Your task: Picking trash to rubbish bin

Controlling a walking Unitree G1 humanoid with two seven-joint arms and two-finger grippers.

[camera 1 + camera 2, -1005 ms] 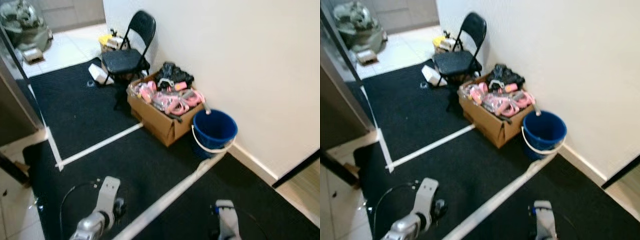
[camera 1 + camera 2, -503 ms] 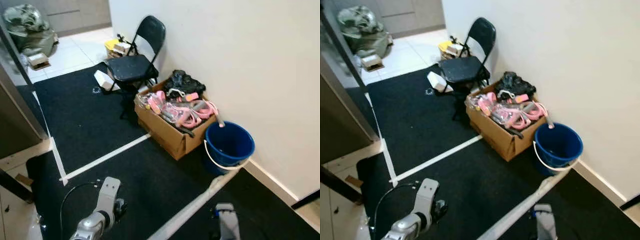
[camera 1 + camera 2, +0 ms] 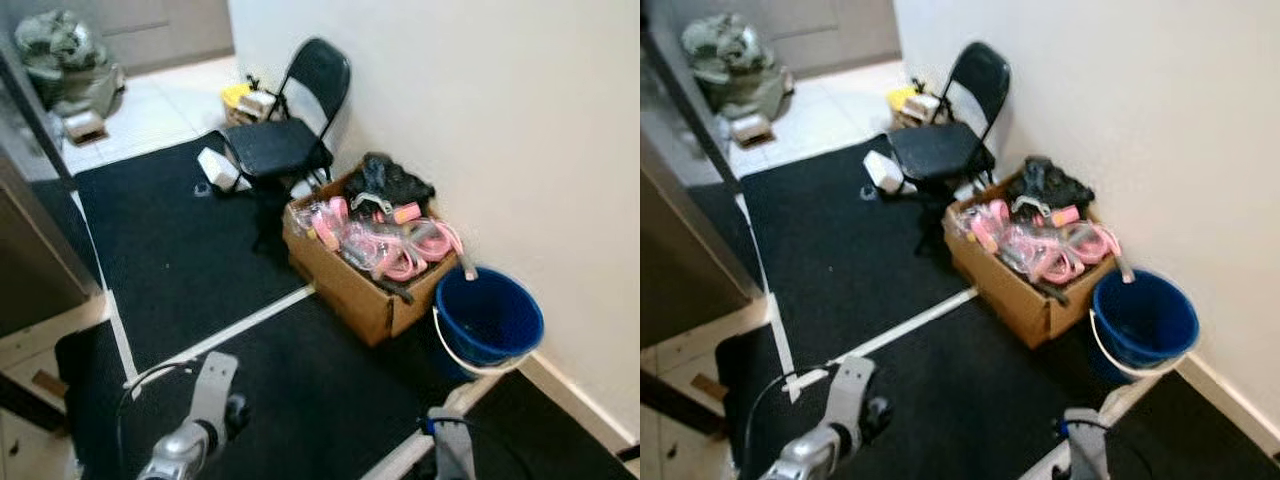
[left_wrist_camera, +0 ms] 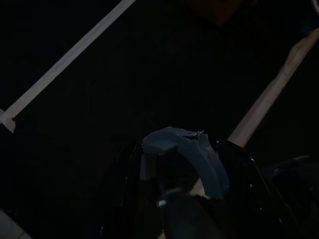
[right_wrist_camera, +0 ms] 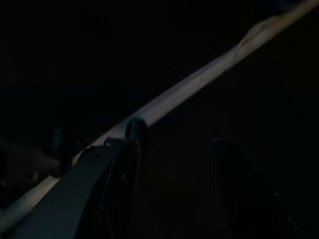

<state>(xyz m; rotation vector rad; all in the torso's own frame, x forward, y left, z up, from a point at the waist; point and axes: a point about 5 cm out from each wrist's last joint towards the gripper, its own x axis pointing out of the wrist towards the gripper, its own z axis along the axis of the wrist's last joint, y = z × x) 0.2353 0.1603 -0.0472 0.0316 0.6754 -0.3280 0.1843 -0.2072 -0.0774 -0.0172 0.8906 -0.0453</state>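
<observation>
A blue bucket (image 3: 520, 300) with a white handle stands on the black carpet against the white wall. Loose litter lies farther off: a white box (image 3: 215, 165) on the carpet by the folding chair (image 3: 280, 145), and yellow and cardboard scraps (image 3: 245, 98) behind it. My left arm (image 3: 205, 400) and right arm (image 3: 450, 450) hang low at the near edge, well short of the bucket. In the dark wrist views, my left gripper (image 4: 178, 145) and right gripper (image 5: 175, 142) hover over carpet and white tape, the left holding a curved grey-blue piece of trash, the right holding nothing.
An open cardboard box (image 3: 350, 290) stuffed with pink and black items sits between chair and bucket. White tape lines (image 3: 230, 330) cross the carpet. A dark panel (image 3: 30, 250) rises at the left. A grey-green bag (image 3: 65, 55) and a small carton (image 3: 85, 127) lie on the far tiles.
The whole picture has shifted: the camera has moved, so the box and bucket sit lower, further right and larger. Both arms hang as before.
</observation>
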